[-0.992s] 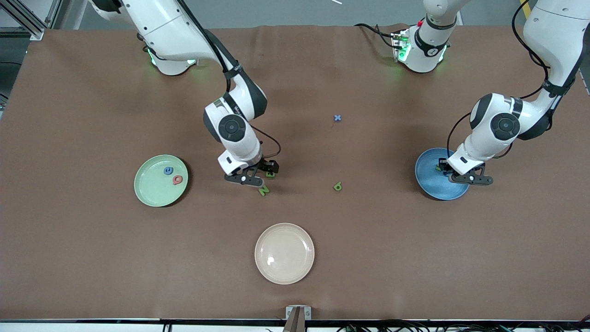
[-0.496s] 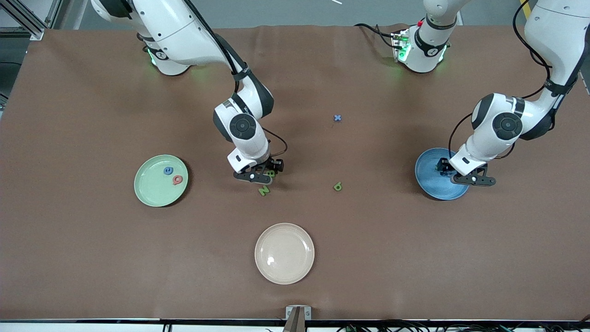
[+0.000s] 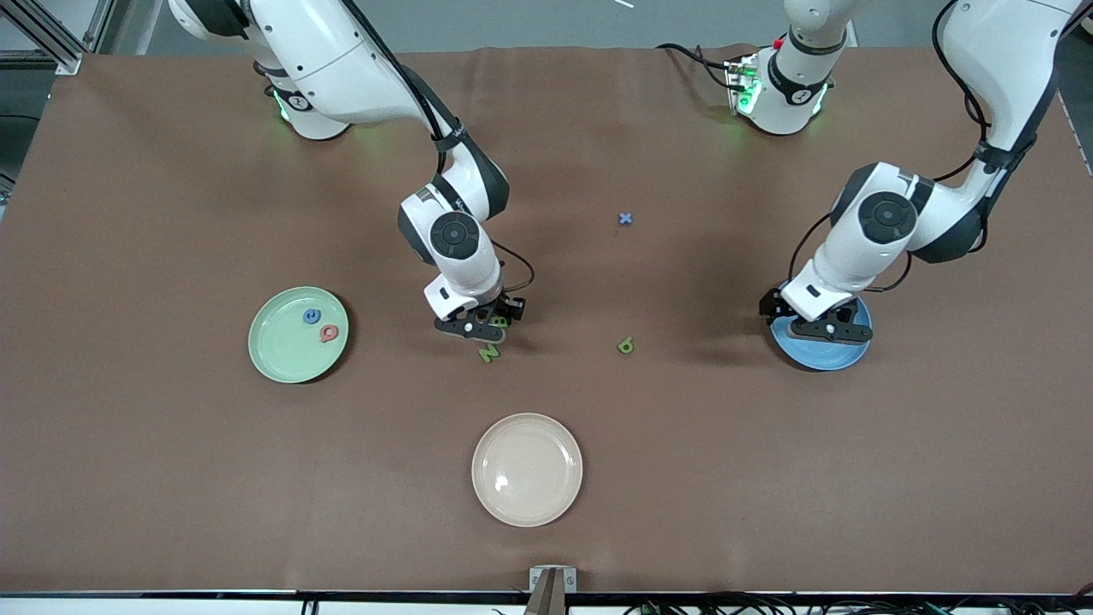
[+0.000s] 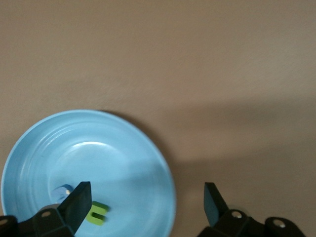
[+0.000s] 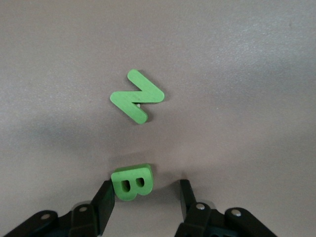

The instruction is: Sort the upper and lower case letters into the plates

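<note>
L gripper (image 4: 143, 200) now spread wide, lifting off blue plate (image 3: 841, 354); green letter (image 4: 97, 213) left inside, drop done. I see R gripper (image 5: 143, 197) narrowing around green B (image 5: 131, 182), not yet clamped. Mint plate (image 3: 277, 350) waits.

Left claw (image 3: 818, 327) has opened wide and shifted toward the right arm's end, now over that edge of the blue plate (image 3: 841, 354); a green letter (image 4: 98, 213) lies in the plate. Right claw (image 3: 487, 325) has slid over and dropped around the green B (image 5: 131, 181), jaws narrowing.
</note>
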Controlling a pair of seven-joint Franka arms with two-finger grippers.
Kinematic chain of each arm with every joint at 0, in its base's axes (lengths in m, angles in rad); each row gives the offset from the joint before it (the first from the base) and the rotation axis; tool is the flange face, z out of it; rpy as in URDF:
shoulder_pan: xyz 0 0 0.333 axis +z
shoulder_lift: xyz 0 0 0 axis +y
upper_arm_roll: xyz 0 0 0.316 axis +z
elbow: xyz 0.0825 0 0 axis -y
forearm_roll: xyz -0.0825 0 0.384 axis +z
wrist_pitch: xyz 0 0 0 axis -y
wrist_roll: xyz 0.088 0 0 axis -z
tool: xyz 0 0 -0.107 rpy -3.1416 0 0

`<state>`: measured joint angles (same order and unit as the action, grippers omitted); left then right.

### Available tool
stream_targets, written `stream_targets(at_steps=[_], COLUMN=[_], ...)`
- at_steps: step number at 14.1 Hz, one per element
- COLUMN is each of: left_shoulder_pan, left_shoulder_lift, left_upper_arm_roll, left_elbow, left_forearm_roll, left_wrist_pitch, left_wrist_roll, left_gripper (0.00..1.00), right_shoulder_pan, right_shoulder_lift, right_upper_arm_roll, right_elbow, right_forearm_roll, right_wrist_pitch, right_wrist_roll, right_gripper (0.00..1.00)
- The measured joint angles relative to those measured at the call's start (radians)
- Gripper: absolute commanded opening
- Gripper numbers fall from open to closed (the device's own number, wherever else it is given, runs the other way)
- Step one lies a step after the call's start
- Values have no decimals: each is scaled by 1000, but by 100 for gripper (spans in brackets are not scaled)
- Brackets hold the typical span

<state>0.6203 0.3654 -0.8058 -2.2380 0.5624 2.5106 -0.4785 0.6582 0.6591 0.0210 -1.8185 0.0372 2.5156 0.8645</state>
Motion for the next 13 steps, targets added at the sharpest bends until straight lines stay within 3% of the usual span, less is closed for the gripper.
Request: stream_targets(at_steps=[2,6,9,13], left_shoulder_pan=[-16,-98,-212,-546], left_shoulder_lift=[12,113,239,309], left_upper_arm_roll=[-35,-37,8,243], left_elbow=[70,220,333,487], left_forearm_roll=[-26,-61,-61,-61], left_wrist_pitch=[-63,-112,-117,-166], left_wrist_roll=[-53,-178,-307,-473], left_gripper=[100,100,100,100], right_shoulder_pan=[0,0,-1,-41], right_shoulder_lift=[3,5,6,-13], right_upper_arm_roll=[0,-2,-10,-36], right_elbow=[6,17,21,22], right_forearm_roll=[-2,-16,-17,-24], right_wrist_pitch=[-1,-5,-9,-76], right_wrist_roll=[12,19,23,-43], right_gripper=[52,3,0,0])
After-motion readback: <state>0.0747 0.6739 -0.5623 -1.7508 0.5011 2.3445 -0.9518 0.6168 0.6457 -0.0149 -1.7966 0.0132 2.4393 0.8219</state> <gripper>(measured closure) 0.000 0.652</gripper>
